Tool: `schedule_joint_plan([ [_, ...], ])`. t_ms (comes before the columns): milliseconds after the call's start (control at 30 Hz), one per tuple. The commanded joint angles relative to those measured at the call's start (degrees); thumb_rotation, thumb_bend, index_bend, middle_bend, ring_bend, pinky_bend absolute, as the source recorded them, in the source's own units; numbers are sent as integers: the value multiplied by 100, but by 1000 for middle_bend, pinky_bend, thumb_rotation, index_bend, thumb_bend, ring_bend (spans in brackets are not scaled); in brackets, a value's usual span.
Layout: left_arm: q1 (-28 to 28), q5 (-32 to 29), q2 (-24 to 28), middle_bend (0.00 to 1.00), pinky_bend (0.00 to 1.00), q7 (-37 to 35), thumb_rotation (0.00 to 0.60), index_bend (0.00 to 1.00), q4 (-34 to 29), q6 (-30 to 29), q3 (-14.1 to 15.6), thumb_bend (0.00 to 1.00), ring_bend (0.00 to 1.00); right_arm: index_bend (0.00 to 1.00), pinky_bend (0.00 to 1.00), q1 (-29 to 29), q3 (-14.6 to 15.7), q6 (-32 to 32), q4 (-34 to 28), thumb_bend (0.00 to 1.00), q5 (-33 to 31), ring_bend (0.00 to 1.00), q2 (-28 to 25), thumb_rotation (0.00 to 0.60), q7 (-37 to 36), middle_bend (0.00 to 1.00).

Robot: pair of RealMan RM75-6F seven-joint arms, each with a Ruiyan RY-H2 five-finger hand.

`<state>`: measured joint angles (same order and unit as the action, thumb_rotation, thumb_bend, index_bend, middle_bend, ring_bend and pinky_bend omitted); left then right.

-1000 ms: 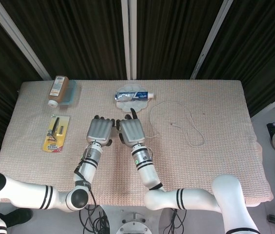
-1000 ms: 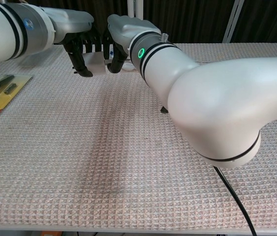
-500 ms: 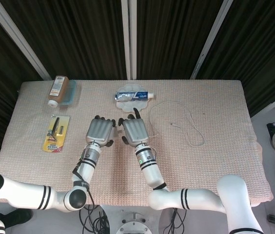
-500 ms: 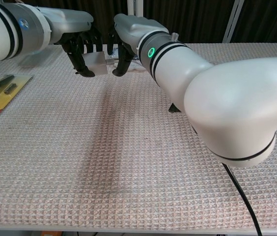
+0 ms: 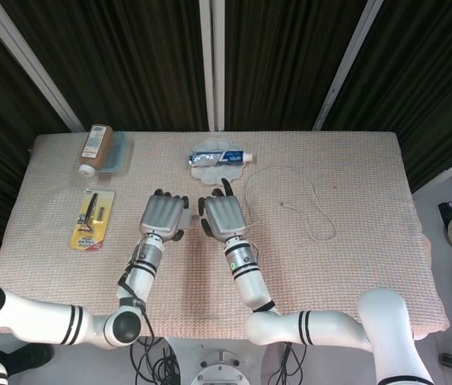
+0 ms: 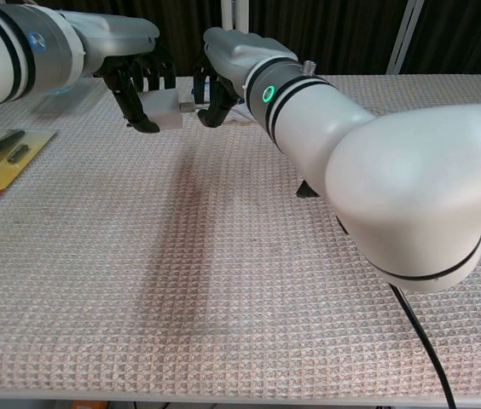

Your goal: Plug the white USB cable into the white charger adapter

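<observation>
The counter (image 5: 354, 241) has a cloth of pale pink-beige colour with a small waffle pattern. The left robot hand (image 5: 162, 216) and the right robot hand (image 5: 224, 217) are silver-grey on the back, with black fingers. The charger adapter (image 6: 163, 108) is white. The USB cable (image 5: 316, 210) is white. The razor card (image 5: 93, 219) is yellow. The bottle (image 5: 97, 147) is brown. The toothpaste tube (image 5: 219, 158) is blue and white.
</observation>
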<state>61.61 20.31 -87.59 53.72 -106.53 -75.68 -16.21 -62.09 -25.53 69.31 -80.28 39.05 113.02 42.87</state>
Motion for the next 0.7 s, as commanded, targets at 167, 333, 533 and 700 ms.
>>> schedule_joint_plan([
  [167,28,-37,-34,499,225,28,600,502,50,3,2,264,298,584,0,-14,-27,0,47,327,13,254,50,600,8,518],
  [333,53,-37,-73,499,225,51,600,502,73,-2,9,263,298,588,0,-38,-56,-13,93,327,18,254,93,600,18,518],
  [533,68,-51,-94,499,226,48,600,501,103,25,3,263,298,589,0,-49,-65,-33,140,327,9,254,139,600,32,518],
  [700,-2,46,-56,497,225,-58,600,501,95,23,42,263,298,461,0,44,-8,-40,16,288,41,247,27,600,25,500],
])
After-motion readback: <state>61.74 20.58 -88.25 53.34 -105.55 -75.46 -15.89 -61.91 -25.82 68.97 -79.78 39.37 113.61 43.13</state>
